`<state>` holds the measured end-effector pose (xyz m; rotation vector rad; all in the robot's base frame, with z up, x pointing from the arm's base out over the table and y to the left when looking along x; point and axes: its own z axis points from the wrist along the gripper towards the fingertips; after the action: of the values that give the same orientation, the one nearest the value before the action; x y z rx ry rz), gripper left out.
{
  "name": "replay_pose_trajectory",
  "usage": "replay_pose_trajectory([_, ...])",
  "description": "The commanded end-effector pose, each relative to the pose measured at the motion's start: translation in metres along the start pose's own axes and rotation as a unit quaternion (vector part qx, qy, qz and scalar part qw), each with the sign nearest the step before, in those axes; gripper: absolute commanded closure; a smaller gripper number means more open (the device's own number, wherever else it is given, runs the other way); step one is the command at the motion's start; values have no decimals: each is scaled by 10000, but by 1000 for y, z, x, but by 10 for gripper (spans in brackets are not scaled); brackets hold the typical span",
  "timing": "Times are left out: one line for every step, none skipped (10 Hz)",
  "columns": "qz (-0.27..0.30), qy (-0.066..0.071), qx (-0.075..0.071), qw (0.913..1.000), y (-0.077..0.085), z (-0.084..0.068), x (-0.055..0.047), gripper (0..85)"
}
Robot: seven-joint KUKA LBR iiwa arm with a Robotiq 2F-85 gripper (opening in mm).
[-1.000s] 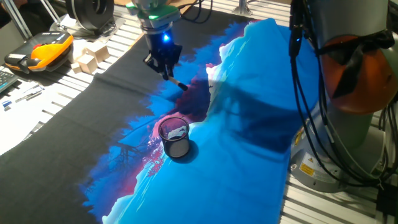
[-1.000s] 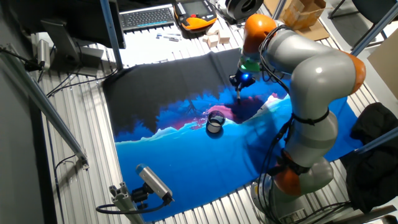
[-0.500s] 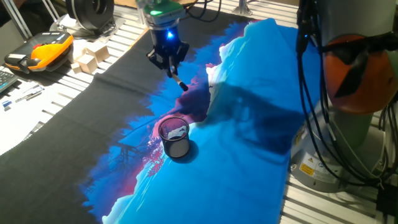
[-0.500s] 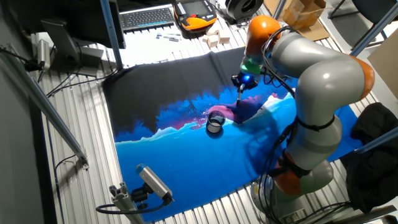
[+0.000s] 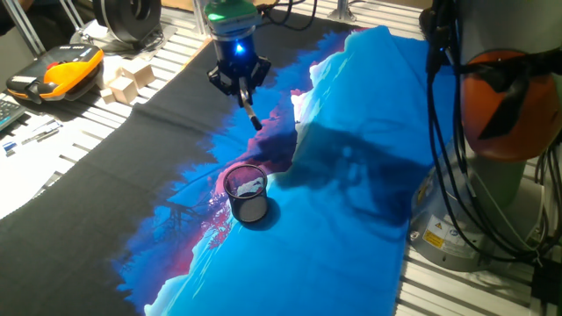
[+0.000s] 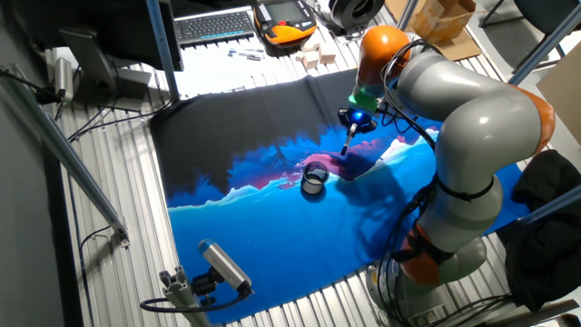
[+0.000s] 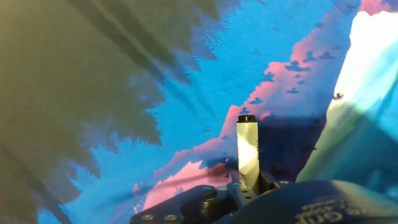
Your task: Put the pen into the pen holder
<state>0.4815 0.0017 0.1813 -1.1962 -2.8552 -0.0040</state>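
Observation:
My gripper [image 5: 241,86] is shut on the pen [image 5: 251,114], a slim white barrel with a black tip that hangs down from the fingers above the blue and pink cloth. In the other fixed view the gripper [image 6: 354,124] holds the pen [image 6: 348,144] up and to the right of the pen holder [image 6: 314,178]. The pen holder [image 5: 247,194] is a dark mesh cup with a pale scrap inside; it stands upright on the cloth, nearer the camera than the gripper. In the hand view the pen [image 7: 247,149] sticks out from the fingers; the holder is out of view there.
A blue, pink and black cloth [image 5: 342,202] covers the table. Wooden blocks [image 5: 123,81], an orange and black device [image 5: 54,74] and small pens on paper [image 5: 26,136] lie at the left. The robot's base [image 5: 505,114] and cables stand at the right.
The gripper has lifted a little and shifted right and away with the pen in it. The pen holder has not moved.

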Motion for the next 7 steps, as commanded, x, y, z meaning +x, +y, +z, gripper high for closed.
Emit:
replay_pose_trajectory([31, 4, -1, 10000, 0, 0, 0, 850])
replay_pose_trajectory([115, 32, -36, 9999, 0, 0, 0, 850])
replay_pose_trajectory([138, 73, -61, 9999, 0, 0, 0, 850])
replay_pose_trajectory([191, 69, -33, 9998, 0, 0, 0, 850])
replay_pose_trajectory([299, 45, -14, 9995, 0, 0, 0, 850])
replay_pose_trajectory([408, -25, 76, 9991, 0, 0, 0, 850])
replay_pose_trajectory([460, 13, 79, 9989, 0, 0, 0, 850])
